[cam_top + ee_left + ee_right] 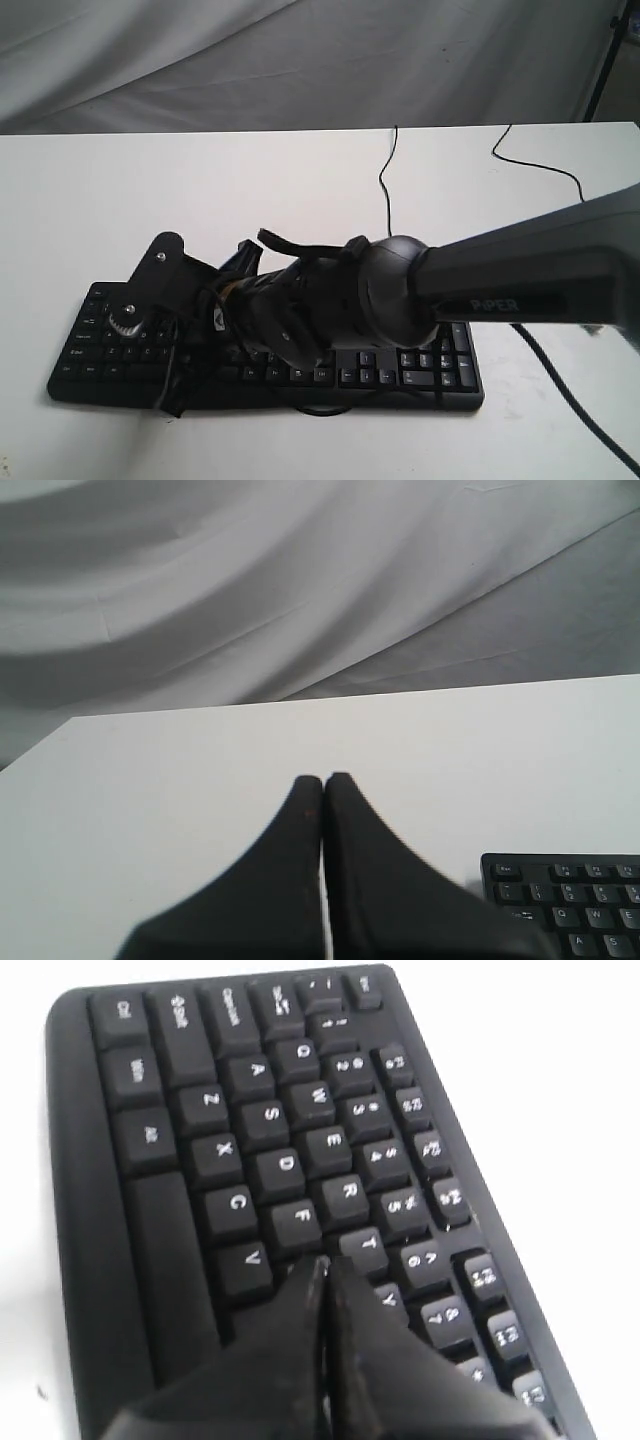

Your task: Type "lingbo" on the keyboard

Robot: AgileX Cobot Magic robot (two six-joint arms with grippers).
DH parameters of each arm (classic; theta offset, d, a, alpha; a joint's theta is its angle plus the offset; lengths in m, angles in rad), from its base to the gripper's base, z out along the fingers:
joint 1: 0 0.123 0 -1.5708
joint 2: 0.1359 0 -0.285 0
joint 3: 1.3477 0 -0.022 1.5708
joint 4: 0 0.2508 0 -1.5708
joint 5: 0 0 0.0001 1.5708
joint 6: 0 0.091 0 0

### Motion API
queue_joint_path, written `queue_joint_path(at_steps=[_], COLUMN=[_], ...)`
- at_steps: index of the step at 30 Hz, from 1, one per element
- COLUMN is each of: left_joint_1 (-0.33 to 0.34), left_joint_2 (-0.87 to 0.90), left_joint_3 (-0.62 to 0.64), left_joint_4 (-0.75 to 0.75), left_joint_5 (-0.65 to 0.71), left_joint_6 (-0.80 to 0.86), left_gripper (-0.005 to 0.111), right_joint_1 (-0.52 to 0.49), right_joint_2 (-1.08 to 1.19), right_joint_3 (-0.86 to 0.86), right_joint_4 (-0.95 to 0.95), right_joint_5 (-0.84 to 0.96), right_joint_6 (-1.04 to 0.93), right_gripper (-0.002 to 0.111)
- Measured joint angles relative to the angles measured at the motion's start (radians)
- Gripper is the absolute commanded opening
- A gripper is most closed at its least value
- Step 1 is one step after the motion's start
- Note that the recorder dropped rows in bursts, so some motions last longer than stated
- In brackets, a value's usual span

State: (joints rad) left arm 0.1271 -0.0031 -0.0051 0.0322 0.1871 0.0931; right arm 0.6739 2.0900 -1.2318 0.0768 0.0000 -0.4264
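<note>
The wide, flat black plastic keyboard point(420, 370) lies along the near part of the smooth white desk point(200, 200), its long side running across the exterior view and its number pad at the right end. Its low, squarish keycaps are matte with softly rounded edges and carry white legends; the right wrist view shows its point(250, 1130) left half close up, with the Q, A and Z rows readable. One corner of it point(570, 900) also shows in the left wrist view. The right pincer point(322, 1265) has two smooth black wedge-shaped fingers point(280, 1360) pressed flat together, leaving only a hairline seam, and their tips sit among the F, V and T keys; whether they press a cap cannot be told. The thick dark grey right arm point(520, 270), with white "PiPER" lettering on its tubular shell, reaches in from the right edge and stretches low across the middle of the keyboard, its bulbous wrist joint and black bracket covering much of the key field. The left pincer point(322, 778) is likewise pressed together and points across bare desk, with the keyboard's corner off to one side. Two thin black cables point(385, 185) trail over the desk beyond the keyboard towards its far edge. Behind hangs a rumpled pale grey cloth point(200, 60) in soft folds.
</note>
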Motion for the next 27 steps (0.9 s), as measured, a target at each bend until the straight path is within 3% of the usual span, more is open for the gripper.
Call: queue_joint_path(at_steps=[27], left_joint_1=[0.000], left_joint_2=[0.000], left_joint_3=[0.000], left_joint_4=[0.000], left_joint_5=[0.000], left_joint_6=[0.000], left_gripper=[0.001], right_joint_1=[0.000], right_joint_2=[0.063], right_joint_3=[-0.056], right_joint_4=[0.000], right_joint_5=[-0.026], right_joint_6=[-0.012], right_gripper=[0.000])
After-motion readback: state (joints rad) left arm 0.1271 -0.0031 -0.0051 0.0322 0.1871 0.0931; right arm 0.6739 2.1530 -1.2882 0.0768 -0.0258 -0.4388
